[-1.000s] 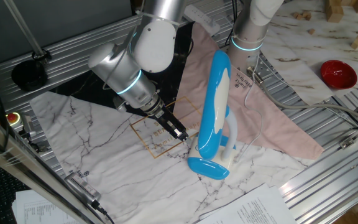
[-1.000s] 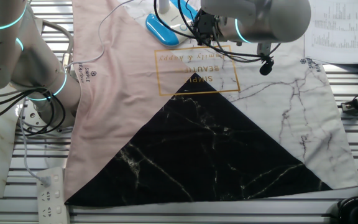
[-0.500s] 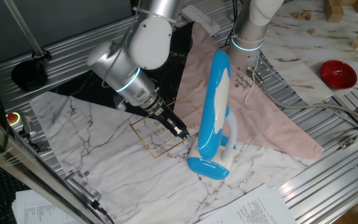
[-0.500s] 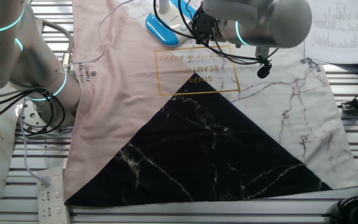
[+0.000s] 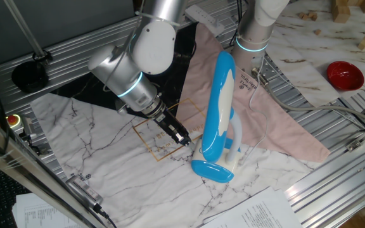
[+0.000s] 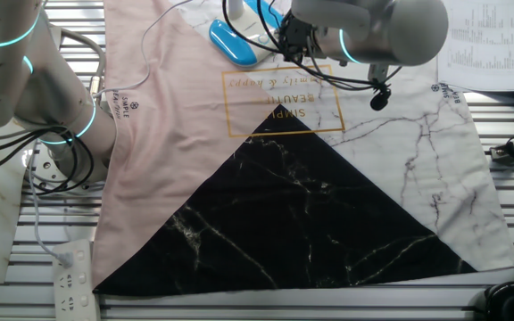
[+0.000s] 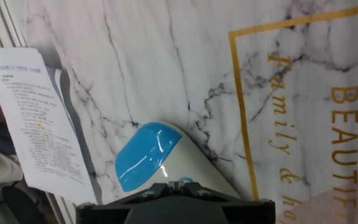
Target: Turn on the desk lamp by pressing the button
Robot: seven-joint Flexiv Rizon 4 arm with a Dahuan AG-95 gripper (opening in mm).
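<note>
A: Where is the pincer?

B: Low over the marble-print cloth on the table, at the end of the silver arm. Its tip sits just beside the lamp, at about nine o'clock from the lamp's lower end in one fixed view.

A: Released or clenched?

B: Clenched. The fingertips are small and dark in the fixed views, but the hand view shows them pressed together at its bottom edge.

A: And the lamp itself?

B: It stands on the cloth, blue oval base down, with the long blue and white head tilted up toward twelve o'clock and the white looped neck at its three o'clock side. In the hand view the blue and white base lies right above the pincer's housing. In the other fixed view only a blue and white part of the lamp shows, at nine o'clock from the wrist.

A: What else is around?

B: A gold-framed print on the cloth, printed sheets of paper at nine o'clock in the hand view, a red bowl well apart at the lamp's two o'clock, and a second arm behind the lamp.
</note>
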